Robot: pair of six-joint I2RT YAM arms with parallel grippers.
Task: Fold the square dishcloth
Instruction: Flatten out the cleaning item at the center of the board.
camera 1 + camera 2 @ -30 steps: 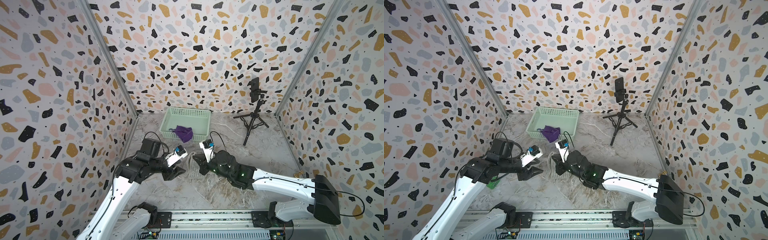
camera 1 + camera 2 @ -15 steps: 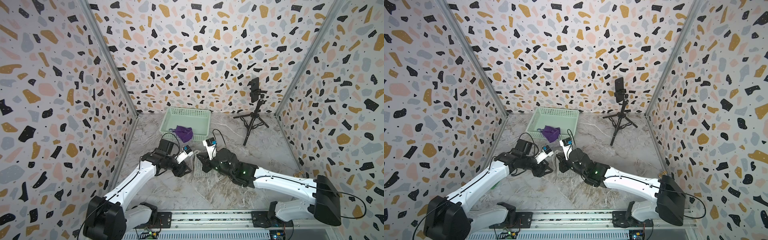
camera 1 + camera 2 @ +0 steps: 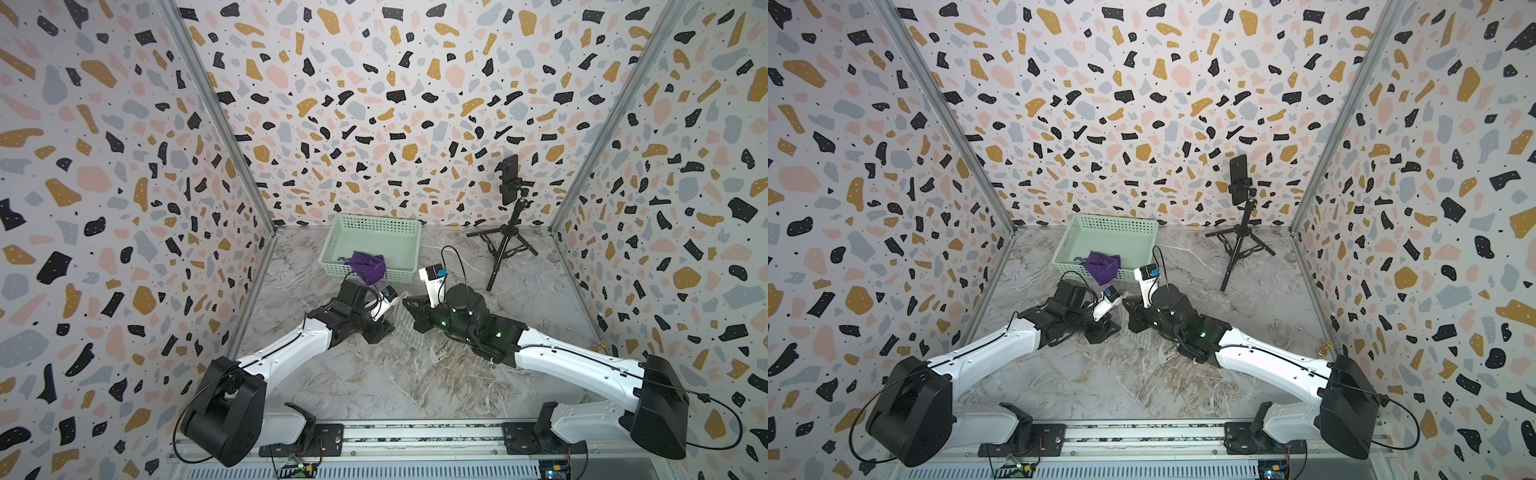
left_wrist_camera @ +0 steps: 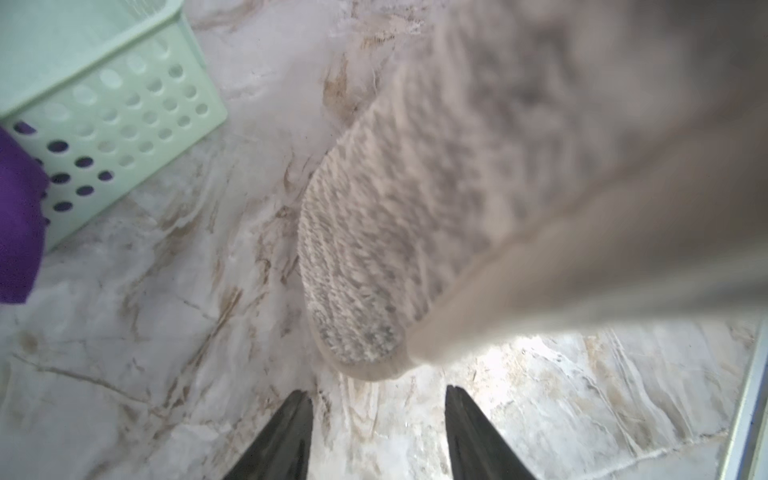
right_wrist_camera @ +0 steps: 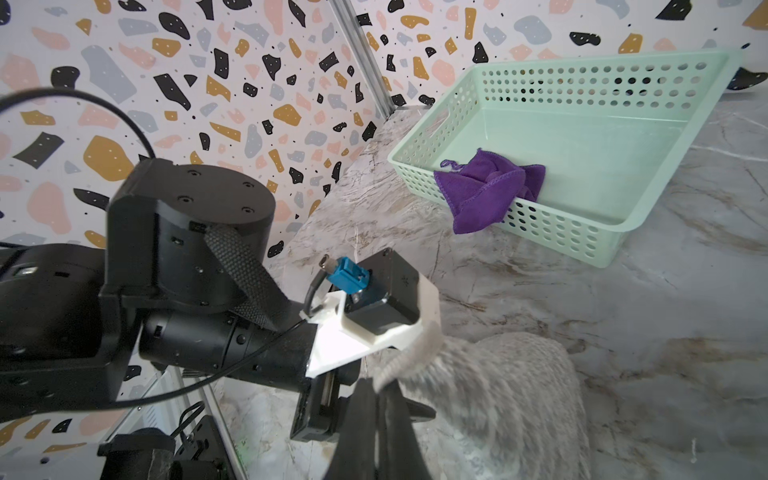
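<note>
**In the centre of a top view, the grey dishcloth (image 3: 406, 332) hangs above the marble table (image 3: 374, 386) between two grippers.**

The right gripper (image 5: 376, 388) is clamped on a lifted edge of the dishcloth. The left gripper (image 4: 378, 399) has its jaws apart and grasps nothing, just short of the cloth. In the left wrist view, the dishcloth's rounded end points to the lower centre of the frame, and its long axis runs to the upper right.
</note>
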